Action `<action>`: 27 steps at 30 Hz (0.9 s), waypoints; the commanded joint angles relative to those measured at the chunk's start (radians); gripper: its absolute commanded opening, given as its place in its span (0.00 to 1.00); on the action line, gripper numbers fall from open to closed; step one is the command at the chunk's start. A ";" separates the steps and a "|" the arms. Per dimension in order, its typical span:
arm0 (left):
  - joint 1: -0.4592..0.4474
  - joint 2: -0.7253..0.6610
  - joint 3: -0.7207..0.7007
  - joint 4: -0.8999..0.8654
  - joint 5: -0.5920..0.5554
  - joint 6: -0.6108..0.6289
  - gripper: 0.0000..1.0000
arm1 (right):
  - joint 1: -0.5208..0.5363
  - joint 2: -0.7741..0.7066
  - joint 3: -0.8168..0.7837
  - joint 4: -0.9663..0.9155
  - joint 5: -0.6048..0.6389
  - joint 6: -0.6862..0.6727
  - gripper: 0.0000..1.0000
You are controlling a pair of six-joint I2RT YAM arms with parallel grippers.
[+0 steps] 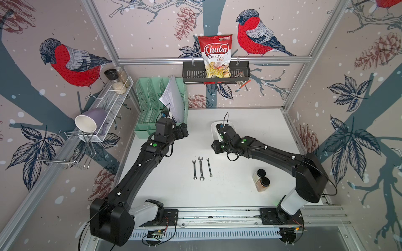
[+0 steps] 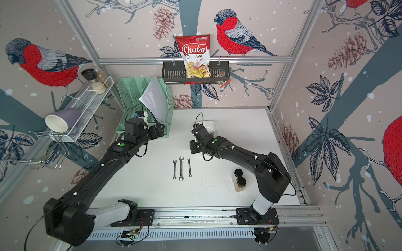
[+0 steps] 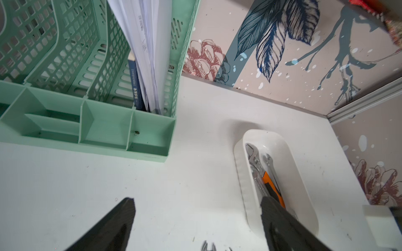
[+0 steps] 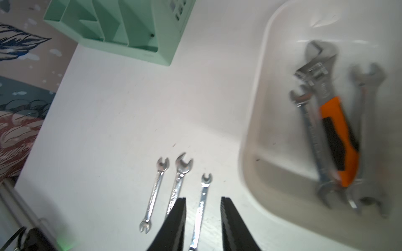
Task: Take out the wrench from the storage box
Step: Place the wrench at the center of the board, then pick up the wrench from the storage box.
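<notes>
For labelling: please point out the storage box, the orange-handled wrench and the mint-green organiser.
storage box (image 3: 241, 176): left wrist view, outer side wall.
orange-handled wrench (image 4: 330, 110): right wrist view, orange grip.
mint-green organiser (image 3: 104, 127): left wrist view, front compartment.

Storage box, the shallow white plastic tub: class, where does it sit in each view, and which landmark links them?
Top view: shallow white plastic tub under the right arm's wrist, mostly hidden.
Top view: tub, same spot.
Left wrist: tub, wrenches inside.
Right wrist: tub beside three loose wrenches.
Shared landmark: mint-green slotted plastic file organiser.
</notes>
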 commanded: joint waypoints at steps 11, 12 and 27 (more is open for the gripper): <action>-0.005 0.108 0.060 0.107 0.109 0.056 0.93 | -0.208 0.250 0.181 -0.090 0.026 -0.325 0.25; -0.005 0.115 0.056 0.121 0.117 0.056 0.93 | -0.217 0.273 0.202 -0.087 0.017 -0.335 0.25; -0.003 0.147 0.034 0.117 0.122 0.060 0.94 | -0.282 0.448 0.342 -0.126 0.003 -0.443 0.37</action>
